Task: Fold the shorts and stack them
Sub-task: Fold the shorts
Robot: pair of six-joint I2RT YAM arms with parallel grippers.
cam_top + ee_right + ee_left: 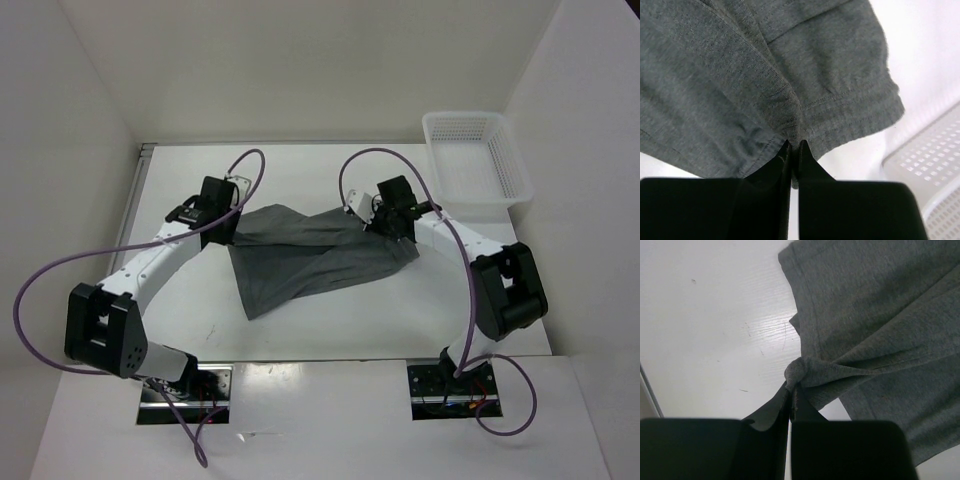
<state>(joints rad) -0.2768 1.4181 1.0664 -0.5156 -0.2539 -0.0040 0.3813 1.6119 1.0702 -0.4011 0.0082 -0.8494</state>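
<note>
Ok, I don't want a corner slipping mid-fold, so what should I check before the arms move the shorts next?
1. Left gripper shut on a bunched edge of the shorts: ok.
2. Right gripper shut on the shorts' stitched edge: ok.
3. Shorts spread flat and smooth: not ok, creased and slack between the two grips.
4. Shorts lifted off the table: only at the two grips.
5. Basket apart from the fabric: ok, it sits at the far right corner.
</note>
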